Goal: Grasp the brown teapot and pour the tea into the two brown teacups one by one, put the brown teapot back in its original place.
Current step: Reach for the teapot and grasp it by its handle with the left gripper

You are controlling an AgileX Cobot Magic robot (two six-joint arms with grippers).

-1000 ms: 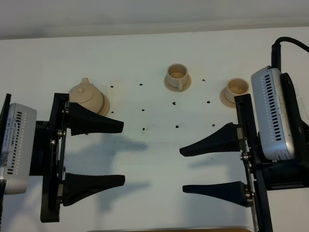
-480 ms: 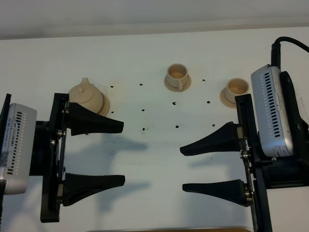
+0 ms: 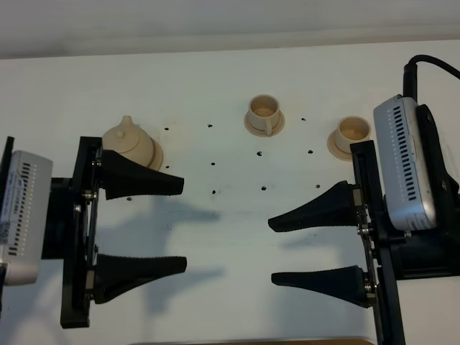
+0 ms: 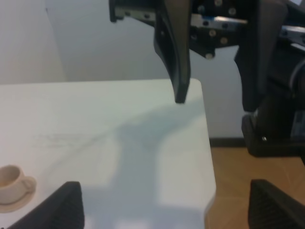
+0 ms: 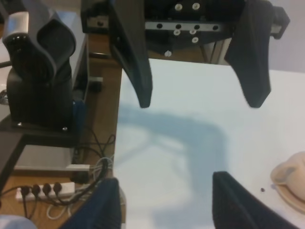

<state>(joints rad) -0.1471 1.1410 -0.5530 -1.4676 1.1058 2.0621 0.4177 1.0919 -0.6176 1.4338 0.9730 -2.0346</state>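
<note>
- Brown teapot [image 3: 129,141] stands on the white table [image 3: 230,79], partly hidden behind one finger of the left gripper [image 3: 184,226]
- left gripper gapes wide, holding nothing
- right gripper [image 3: 272,251] likewise wide, empty, near a teacup [image 3: 352,131]

left gripper [image 3: 185,224] shifted slightly, its wrist tilted a little
</note>
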